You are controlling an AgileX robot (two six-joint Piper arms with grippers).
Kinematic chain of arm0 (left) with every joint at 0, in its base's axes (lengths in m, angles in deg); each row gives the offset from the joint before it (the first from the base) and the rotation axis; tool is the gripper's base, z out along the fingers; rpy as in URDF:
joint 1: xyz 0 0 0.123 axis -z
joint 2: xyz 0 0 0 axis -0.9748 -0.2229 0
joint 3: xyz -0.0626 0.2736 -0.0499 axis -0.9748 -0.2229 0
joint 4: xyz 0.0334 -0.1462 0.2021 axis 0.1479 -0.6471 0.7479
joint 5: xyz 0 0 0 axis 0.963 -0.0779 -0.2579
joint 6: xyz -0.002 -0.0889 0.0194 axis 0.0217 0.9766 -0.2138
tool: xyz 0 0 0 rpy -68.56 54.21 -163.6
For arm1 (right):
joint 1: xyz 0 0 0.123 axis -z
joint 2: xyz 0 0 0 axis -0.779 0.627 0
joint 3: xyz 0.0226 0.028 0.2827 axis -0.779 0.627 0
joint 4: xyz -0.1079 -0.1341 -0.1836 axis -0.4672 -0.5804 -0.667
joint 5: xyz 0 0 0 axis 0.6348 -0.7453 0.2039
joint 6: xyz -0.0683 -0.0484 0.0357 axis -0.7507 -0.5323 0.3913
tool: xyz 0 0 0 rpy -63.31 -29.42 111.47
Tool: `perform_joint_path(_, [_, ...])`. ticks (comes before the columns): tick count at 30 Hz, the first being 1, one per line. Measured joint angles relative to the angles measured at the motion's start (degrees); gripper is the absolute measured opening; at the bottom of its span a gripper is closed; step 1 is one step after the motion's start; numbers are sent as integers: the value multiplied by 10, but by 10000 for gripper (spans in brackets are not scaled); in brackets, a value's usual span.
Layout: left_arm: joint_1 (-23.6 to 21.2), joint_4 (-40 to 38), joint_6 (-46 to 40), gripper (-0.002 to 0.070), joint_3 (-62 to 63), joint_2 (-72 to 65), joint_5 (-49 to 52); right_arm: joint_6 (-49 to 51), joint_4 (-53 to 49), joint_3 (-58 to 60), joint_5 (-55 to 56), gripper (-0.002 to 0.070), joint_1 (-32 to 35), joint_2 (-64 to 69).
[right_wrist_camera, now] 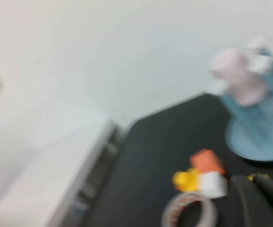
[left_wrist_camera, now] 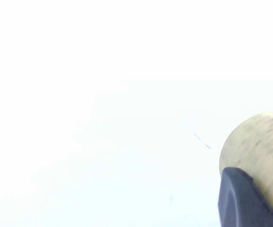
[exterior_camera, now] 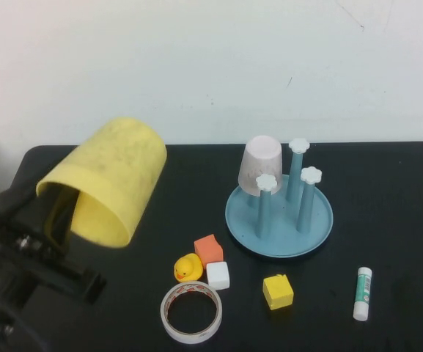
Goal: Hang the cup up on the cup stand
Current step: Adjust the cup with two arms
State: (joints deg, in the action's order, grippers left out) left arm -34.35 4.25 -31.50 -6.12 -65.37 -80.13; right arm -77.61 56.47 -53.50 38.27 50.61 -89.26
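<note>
Yellow cup (exterior_camera: 112,176) is raised at the bench's (exterior_camera: 387,191) left, pinched by the left tool (exterior_camera: 59,213); cup stand (exterior_camera: 278,220) sits well right. Right tool (right_wrist_camera: 261,201): shut, empty. No legible writing.

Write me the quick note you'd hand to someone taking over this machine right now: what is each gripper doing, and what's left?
Left gripper: raised at the table's left, shut on the yellow cup, one finger inside the rim; the cup is tilted, mouth toward the camera.
Right gripper: barely in view near the tape roll; shut, empty.
Cup stand: centre-right, with a pinkish-white cup already on one peg and three pegs free.
Done: cup lifted.
Left: carry it over and drop it, mouth down, on a free peg.
</note>
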Motion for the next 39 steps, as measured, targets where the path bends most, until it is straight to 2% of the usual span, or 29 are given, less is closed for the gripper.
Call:
perform_joint_path(3, [0,-4,0,11,0,-44,-69,-53,64,-30,-25,25,-1,54])
perform_joint_path(6, [0,-1,0,11,0,-91,-126,-107,127,-64,-60,123,-4,130])
perform_joint_path(11, [0,23,0,11,0,-171,-210,-151,215,-130,-176,466,-6,315])
perform_joint_path(13, [0,41,1,11,0,-200,-222,-152,229,-156,-239,562,-6,397])
perform_joint_path(15, [0,59,13,11,0,-222,-224,-152,232,-192,-302,611,-7,481])
perform_joint_path(18, [0,82,33,11,0,-247,-224,-128,234,-271,-366,641,-26,610])
perform_joint_path(23, [0,94,43,11,0,-259,-225,-90,240,-408,-324,650,-113,751])
perform_joint_path(30, [0,83,43,11,0,-259,-227,-37,240,-532,-218,651,-221,864])
perform_joint_path(39, [0,75,43,11,0,-259,-227,4,241,-610,-186,651,-261,930])
